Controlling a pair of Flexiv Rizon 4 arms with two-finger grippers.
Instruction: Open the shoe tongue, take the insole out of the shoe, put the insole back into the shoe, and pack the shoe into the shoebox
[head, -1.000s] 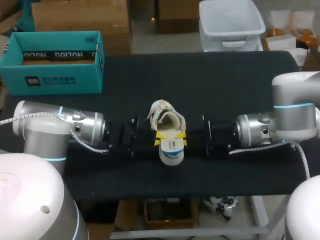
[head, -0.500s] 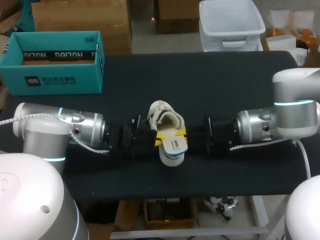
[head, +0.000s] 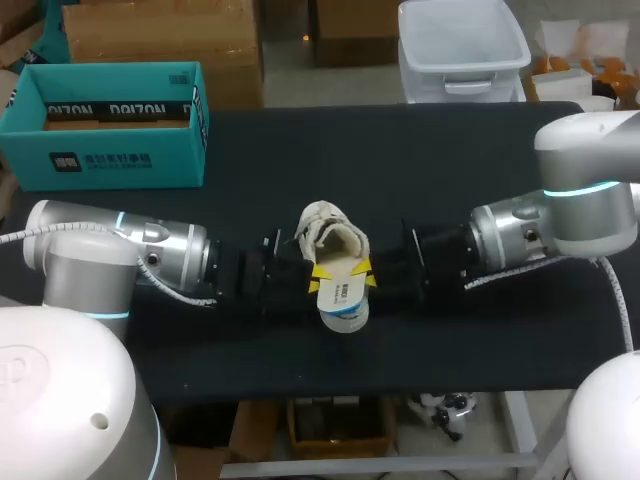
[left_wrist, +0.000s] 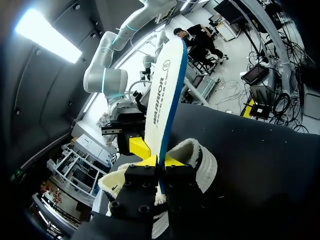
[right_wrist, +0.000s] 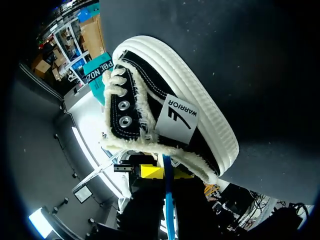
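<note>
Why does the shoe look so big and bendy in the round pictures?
Right wrist view: its fisheye lens bulges the shoe, which is very close. Left wrist view: the insole stretches tall likewise. Head view: no bulging there.

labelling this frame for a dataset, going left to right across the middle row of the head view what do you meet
left arm → left gripper → insole → right gripper → right arm

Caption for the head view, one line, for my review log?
Left gripper and right gripper both grip the insole, partly out of the shoe.
</note>
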